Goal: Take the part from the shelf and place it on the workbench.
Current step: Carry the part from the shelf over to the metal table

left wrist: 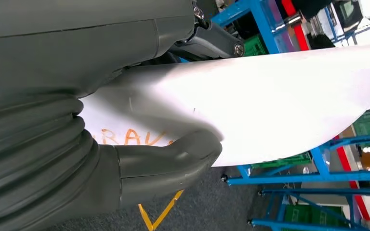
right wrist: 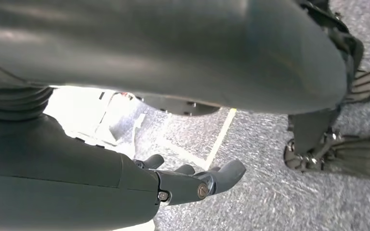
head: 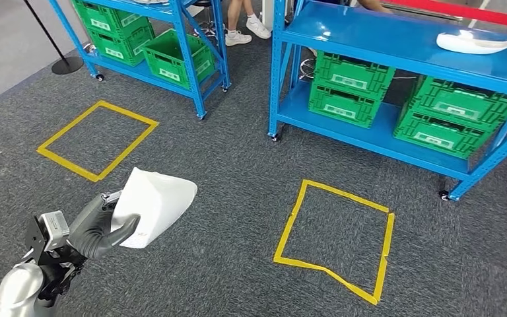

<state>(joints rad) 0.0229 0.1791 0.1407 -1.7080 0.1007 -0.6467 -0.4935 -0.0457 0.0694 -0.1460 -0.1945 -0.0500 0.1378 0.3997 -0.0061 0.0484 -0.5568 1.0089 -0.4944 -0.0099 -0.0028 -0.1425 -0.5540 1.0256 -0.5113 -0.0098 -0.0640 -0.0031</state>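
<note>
The head view is evenly and brightly lit from above, with soft, short shadows under the blue shelf [head: 396,125] and on the grey carpet [head: 237,198]. Straight shelf legs lean outward toward the edges, a wide-lens bend. Detail is sharp across the frame.

In the left wrist view the white part [left wrist: 279,101] is pale and washed out, overexposed toward its far end, and the left hand [left wrist: 139,163] close to the lens is dark and soft.

The right wrist view is dim in front, where the right hand [right wrist: 192,183] sits in shadow, with a blown-out white patch behind it; the carpet looks grainy.
</note>
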